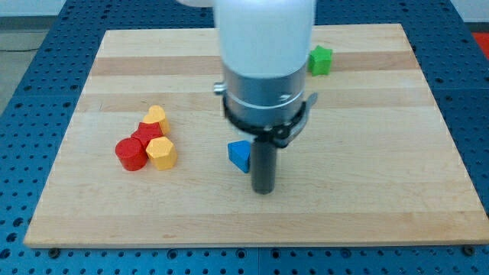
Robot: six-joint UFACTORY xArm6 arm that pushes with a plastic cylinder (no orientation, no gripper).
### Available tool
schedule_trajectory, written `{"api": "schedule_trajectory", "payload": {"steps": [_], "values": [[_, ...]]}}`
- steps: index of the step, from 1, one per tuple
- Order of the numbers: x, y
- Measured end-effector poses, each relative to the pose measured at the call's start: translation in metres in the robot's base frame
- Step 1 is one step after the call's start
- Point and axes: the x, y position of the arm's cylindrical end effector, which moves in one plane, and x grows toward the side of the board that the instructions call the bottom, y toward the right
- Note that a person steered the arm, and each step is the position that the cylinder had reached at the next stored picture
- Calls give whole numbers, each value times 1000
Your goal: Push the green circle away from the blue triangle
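Note:
The blue triangle (pixel 239 155) lies near the middle of the wooden board (pixel 382 191). My tip (pixel 263 190) rests on the board just to the right of it and slightly lower, close to its edge. A green block (pixel 321 59) sits near the view's top, right of the arm; its left side is hidden by the arm and I cannot tell its shape. No other green block shows; the arm's wide white and grey body (pixel 265 69) hides the board's top middle.
At the view's left is a tight cluster: a yellow block (pixel 156 117), a red block (pixel 147 135), a red cylinder (pixel 131 154) and a yellow hexagon (pixel 161 152). A blue perforated table surrounds the board.

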Motion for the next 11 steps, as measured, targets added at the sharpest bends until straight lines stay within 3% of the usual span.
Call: {"api": "schedule_trajectory", "payload": {"steps": [2,5,11], "values": [[-38,25],[-36,-17],[-190,66]]}}
